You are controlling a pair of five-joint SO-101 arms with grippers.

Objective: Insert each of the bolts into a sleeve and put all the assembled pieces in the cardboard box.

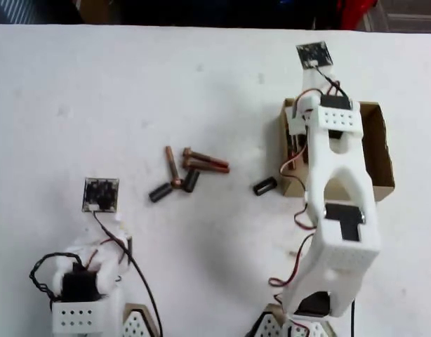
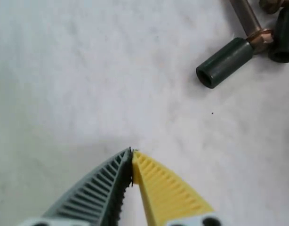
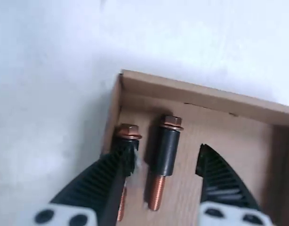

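Observation:
My right gripper (image 3: 166,147) stands open inside the cardboard box (image 3: 196,92). Between its fingers a bolt in a black sleeve (image 3: 164,149) lies on the box floor. A second assembled piece (image 3: 127,133) lies beside it, partly hidden by one finger. In the high view the right arm (image 1: 338,175) covers much of the box (image 1: 380,151). Three loose copper bolts (image 1: 205,161) and two black sleeves (image 1: 161,192) lie mid-table, and a third sleeve (image 1: 265,186) lies close to the box. My left gripper (image 2: 132,153) is shut and empty above bare table, short of a sleeve (image 2: 225,62).
The left arm (image 1: 78,288) sits folded at the near left edge of the white table (image 1: 75,105). One bolt head (image 2: 261,36) touches the nearest sleeve's end, with another sleeve (image 2: 283,40) beside it. Cables trail from both arms.

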